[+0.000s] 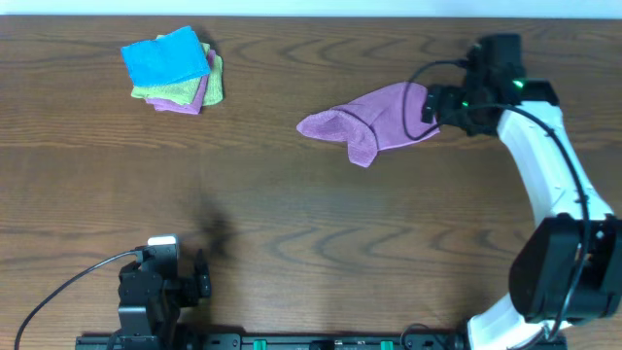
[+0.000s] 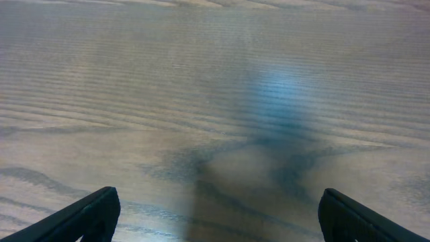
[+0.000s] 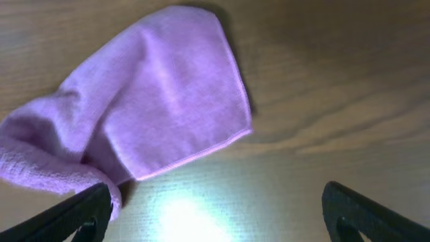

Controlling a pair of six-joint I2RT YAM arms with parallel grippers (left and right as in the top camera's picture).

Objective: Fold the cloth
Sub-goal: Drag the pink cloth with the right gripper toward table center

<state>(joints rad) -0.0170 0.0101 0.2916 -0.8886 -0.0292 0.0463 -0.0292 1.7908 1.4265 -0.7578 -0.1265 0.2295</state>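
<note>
1. Dark brown wood-grain surface (image 1: pixel 311 224), under everything.
2. White-and-black right arm (image 1: pixel 549 175), reaching in to the right end of the cloth.
3. Lilac cloth (image 1: pixel 374 122), loose and rumpled on the surface, unfolded in any neat sense. Partly doubled over itself: a flat flap with a stitched hem on one side, a thick bunched fold on the other.
4. Black left arm (image 1: pixel 155 292), well apart from the cloth, off to its left and nearer the robot's base.
5. Stack of folded cloths (image 1: pixel 175 73), well to the left of the cloth. Bright blue piece (image 1: pixel 165 56) on top, light green piece (image 1: pixel 160 93) below, a strip of purple at the lower right edge.
6. Right jaws: spread wide, gripping nothing, over the right end of the cloth. One fingertip (image 3: pixel 87 215) just beside the bunched fold; no contact.
7. Left jaws: spread wide, only bare surface between, far from the cloth.
</note>
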